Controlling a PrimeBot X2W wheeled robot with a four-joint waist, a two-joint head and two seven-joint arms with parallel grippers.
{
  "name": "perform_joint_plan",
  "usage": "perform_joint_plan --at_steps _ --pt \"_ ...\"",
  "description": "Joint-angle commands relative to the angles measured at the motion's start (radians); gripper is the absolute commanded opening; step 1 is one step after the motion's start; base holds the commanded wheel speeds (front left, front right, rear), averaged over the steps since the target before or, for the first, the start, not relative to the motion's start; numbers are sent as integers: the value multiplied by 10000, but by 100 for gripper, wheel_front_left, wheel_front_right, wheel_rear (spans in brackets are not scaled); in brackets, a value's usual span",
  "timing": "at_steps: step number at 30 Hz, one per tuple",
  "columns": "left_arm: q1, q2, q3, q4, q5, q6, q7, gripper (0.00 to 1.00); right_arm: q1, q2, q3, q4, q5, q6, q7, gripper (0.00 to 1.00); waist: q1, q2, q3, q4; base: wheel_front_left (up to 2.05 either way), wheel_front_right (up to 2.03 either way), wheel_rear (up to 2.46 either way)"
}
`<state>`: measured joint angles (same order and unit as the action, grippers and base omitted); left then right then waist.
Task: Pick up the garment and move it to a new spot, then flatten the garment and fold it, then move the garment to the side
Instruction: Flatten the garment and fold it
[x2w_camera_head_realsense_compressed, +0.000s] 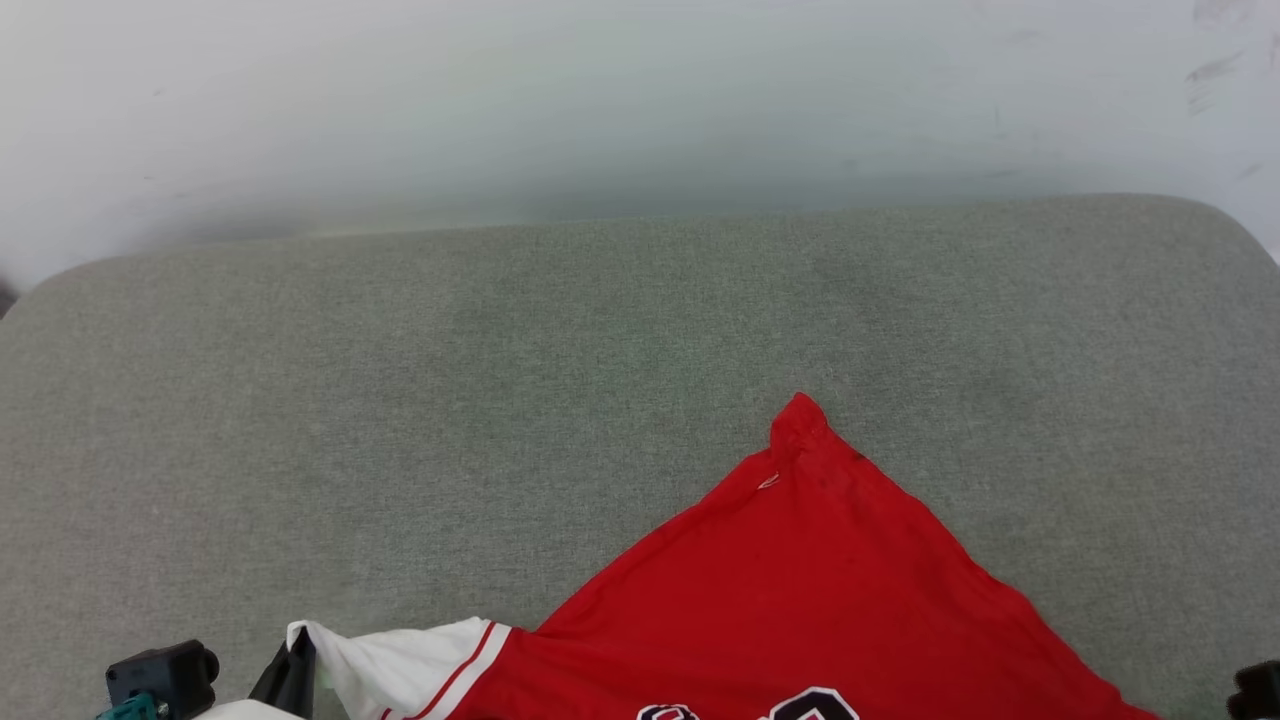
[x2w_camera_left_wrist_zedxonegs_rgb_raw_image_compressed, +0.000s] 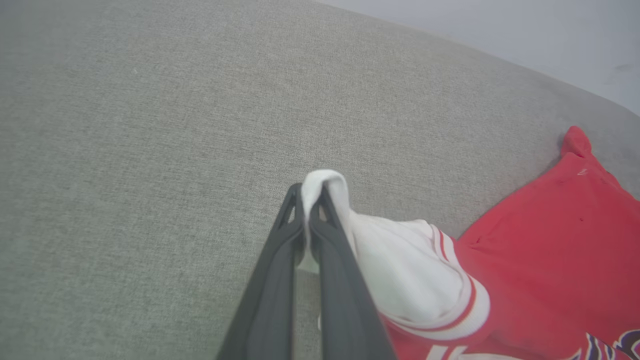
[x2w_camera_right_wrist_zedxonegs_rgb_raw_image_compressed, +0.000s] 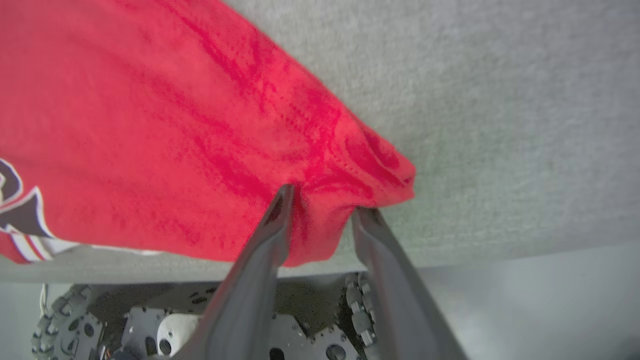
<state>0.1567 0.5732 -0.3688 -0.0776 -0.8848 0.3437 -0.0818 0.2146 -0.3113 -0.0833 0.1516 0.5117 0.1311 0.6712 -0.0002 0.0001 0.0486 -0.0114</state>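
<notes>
Likely flattening: the left gripper (x2w_camera_left_wrist_zedxonegs_rgb_raw_image_compressed: 311, 192) clamps the white sleeve (x2w_camera_left_wrist_zedxonegs_rgb_raw_image_compressed: 400, 270) of the shirt (x2w_camera_head_realsense_compressed: 800, 600). The right gripper (x2w_camera_right_wrist_zedxonegs_rgb_raw_image_compressed: 325, 202) straddles the red hem (x2w_camera_right_wrist_zedxonegs_rgb_raw_image_compressed: 350, 165), fingers apart, grip uncertain. The next move probably needs even outward tension.

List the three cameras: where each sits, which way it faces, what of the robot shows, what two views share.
Head view: on the head, looking forward and down at the grey cushion and red shirt; left gripper at lower left.
Left wrist view: on the left wrist, looking along the left gripper, shut on the white sleeve.
Right wrist view: on the right wrist, looking along the right gripper, fingers apart around the shirt's edge; wheeled base below.
Shared: head and left wrist views both show that pinched sleeve.
</notes>
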Motion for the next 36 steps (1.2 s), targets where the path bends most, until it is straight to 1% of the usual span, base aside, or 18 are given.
perform_joint_plan --at_steps 1,3,5,8,10,11,13,15,16,18,19,23,25,27,29,36 --pt "-181 10 -3 -78 58 30 33 0 -115 380 -536 -250 -285 -5 -764 100 2 -1 136 -35 0 0 0" --pt "-255 -13 -30 -118 81 27 55 0 -385 820 -960 -402 -580 -5 -1687 100 2 -1 202 -17 0 0 0" --pt "-341 -25 -74 -151 121 34 57 0 -753 1162 -1152 -459 -795 -5 -2562 100 2 -1 263 14 0 0 0" --pt "-535 -55 -91 -249 166 16 38 0 -1503 1402 -1256 -366 -978 -5 -3801 100 2 -1 428 87 0 0 0" --pt "-675 -89 -127 -279 210 -10 25 0 -2109 1546 -1143 -115 -993 -5 -4335 100 2 -1 556 181 0 0 0" --pt "-763 -126 -153 -308 218 -25 4 0 -2452 1565 -1046 55 -972 -5 -4418 100 2 -1 637 232 0 0 0" --pt "-976 -196 -251 -355 311 -67 29 0 -3230 1413 -853 416 -826 -5 -4475 100 2 -1 801 386 0 0 0" --pt "-1215 -299 -343 -382 376 -89 22 0 -3941 1124 -362 889 -613 -5 -4073 100 2 -1 983 564 0 0 0" --pt "-1215 -299 -343 -382 376 -89 22 0 -3941 1124 -362 889 -613 -5 -4073 100 2 -1 983 564 0 0 0" --pt "-1474 -392 -477 -374 473 -180 38 0 -4680 715 144 1273 -487 -5 -3589 100 2 -1 1125 788 0 0 0" --pt "-1581 -422 -539 -349 503 -187 46 0 -5007 601 476 1429 -324 -5 -3231 100 2 -1 1178 883 0 0 0" --pt "-2024 -657 -693 -299 647 -311 -44 0 -6275 -218 1845 1878 -50 -5 -1526 100 2 -1 1442 1241 0 0 0" --pt "-2228 -742 -802 -264 711 -373 -73 0 -6735 -383 2535 2053 347 -5 -644 100 2 -1 1611 1403 0 0 0" --pt "-2452 -850 -915 -209 765 -455 -95 0 -7226 -663 3145 2193 546 -5 -105 100 2 -1 1824 1553 0 0 0" --pt "-2685 -964 -986 -160 821 -538 -115 0 -7657 -836 3721 2346 675 -5 129 100 2 -1 2058 1677 0 0 0" --pt "-3169 -1185 -1144 187 892 -771 -199 0 -8484 -892 5298 3579 1474 -5 200 100 2 -1 2566 1911 0 0 0"
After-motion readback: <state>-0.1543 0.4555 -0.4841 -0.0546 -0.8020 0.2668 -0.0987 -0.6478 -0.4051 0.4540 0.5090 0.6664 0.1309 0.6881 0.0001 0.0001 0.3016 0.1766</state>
